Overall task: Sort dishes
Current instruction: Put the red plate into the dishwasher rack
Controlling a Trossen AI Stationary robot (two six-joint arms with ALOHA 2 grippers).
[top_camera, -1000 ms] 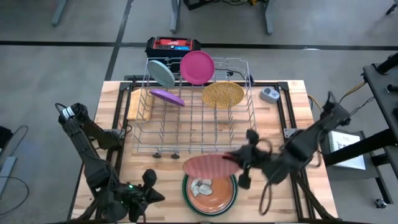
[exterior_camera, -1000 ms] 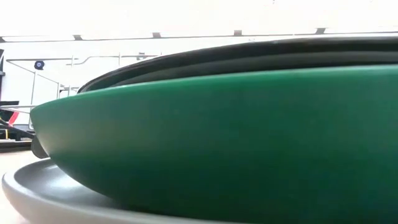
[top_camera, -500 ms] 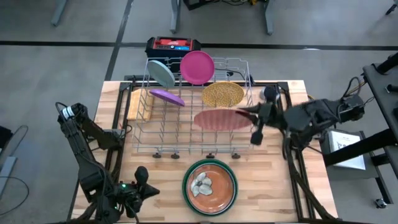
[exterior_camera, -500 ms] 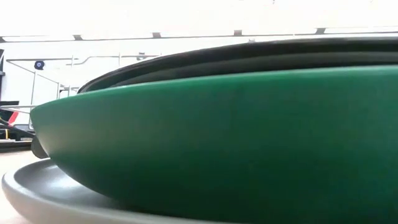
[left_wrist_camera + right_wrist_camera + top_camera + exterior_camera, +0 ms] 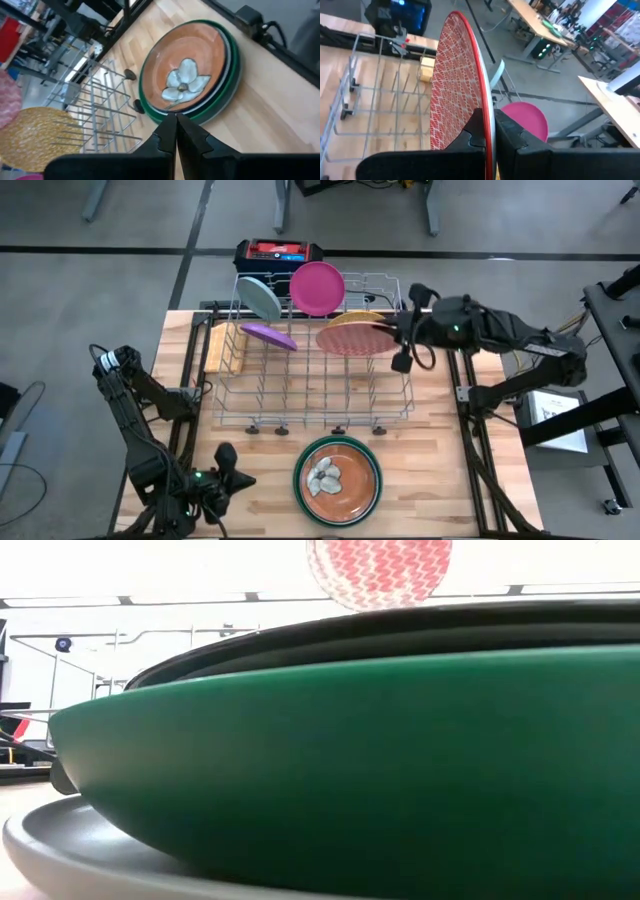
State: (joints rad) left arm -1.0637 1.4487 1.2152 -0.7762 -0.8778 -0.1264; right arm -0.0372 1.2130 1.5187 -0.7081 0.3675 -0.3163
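A red-patterned plate (image 5: 355, 340) hangs over the far right part of the silver wire rack (image 5: 300, 385), with my right gripper (image 5: 398, 338) shut on it. It shows edge-on in the right wrist view (image 5: 457, 75) and high up in the low view (image 5: 378, 575). It partly covers a yellow plate (image 5: 362, 320) standing in the rack. Pink (image 5: 318, 287), pale blue (image 5: 262, 298) and purple (image 5: 268, 334) plates stand in the rack's far part. A stack topped by a brown flowered plate (image 5: 338, 478) lies at the near edge. My left gripper (image 5: 228, 462) waits shut at the near left. My right gripper pinches the red-patterned plate at its rim (image 5: 488, 107), on the side toward the table's right, with one finger on each face. The fingers come roughly level from the table's right. The plate is steeply tilted, close to on edge, and held above the rack.
The stack holds a green plate (image 5: 350, 760) on a grey one (image 5: 60, 850), which fill the low view. A red and black box (image 5: 280, 252) sits beyond the rack. A small grey device (image 5: 433, 332) lies right of the rack. Bare wood lies on both sides of the stack.
My right gripper has carried the red-patterned plate from just above the near stack toward the table's far edge and upward, over the rack to its far right part. The plate now hangs in front of the yellow plate.
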